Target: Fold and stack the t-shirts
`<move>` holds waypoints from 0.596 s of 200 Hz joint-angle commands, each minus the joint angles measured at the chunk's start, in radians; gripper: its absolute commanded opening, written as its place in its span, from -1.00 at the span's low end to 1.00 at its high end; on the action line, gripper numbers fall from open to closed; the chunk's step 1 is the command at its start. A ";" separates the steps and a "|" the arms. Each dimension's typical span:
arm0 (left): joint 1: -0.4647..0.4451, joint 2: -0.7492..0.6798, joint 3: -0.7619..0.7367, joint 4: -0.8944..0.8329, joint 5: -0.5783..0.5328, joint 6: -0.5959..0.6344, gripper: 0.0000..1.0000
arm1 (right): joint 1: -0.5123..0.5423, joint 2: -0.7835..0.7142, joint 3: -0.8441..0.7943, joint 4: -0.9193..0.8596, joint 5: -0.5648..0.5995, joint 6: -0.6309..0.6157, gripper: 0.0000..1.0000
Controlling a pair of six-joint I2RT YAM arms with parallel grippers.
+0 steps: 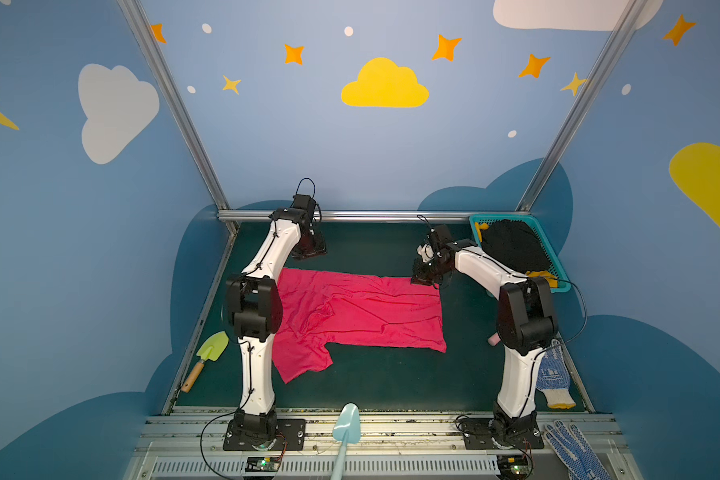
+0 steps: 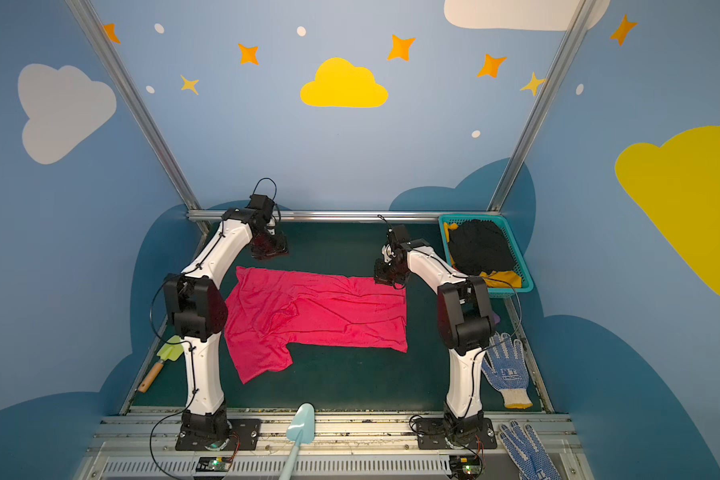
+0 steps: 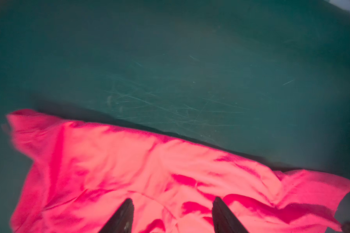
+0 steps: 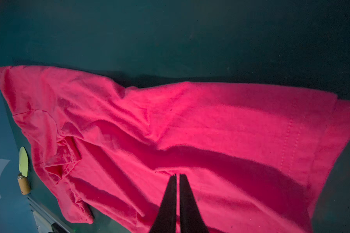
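A bright pink-red t-shirt lies partly folded and wrinkled on the green table, one sleeve sticking out at the near left. My left gripper hangs open above the table just beyond the shirt's far left corner, nothing between its fingers. My right gripper sits low at the shirt's far right corner. Its jaws are almost together, with a small ridge of pink cloth at their tips. A black t-shirt and a mustard-yellow one lie in the basket.
A teal basket stands at the back right corner. Blue-dotted white gloves lie by the right arm's base. A yellow-green trowel lies at the left edge, and a light blue shovel at the front rail.
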 commanded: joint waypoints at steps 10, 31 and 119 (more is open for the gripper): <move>0.103 0.018 -0.158 0.040 -0.046 -0.025 0.06 | -0.031 0.077 0.012 -0.015 -0.040 -0.003 -0.80; 0.171 0.029 -0.230 0.084 -0.013 -0.047 -0.04 | -0.051 0.113 0.013 -0.012 -0.046 0.003 -0.80; 0.271 0.141 -0.288 0.155 0.048 -0.079 -0.23 | -0.162 0.226 0.038 -0.016 -0.056 0.044 -0.78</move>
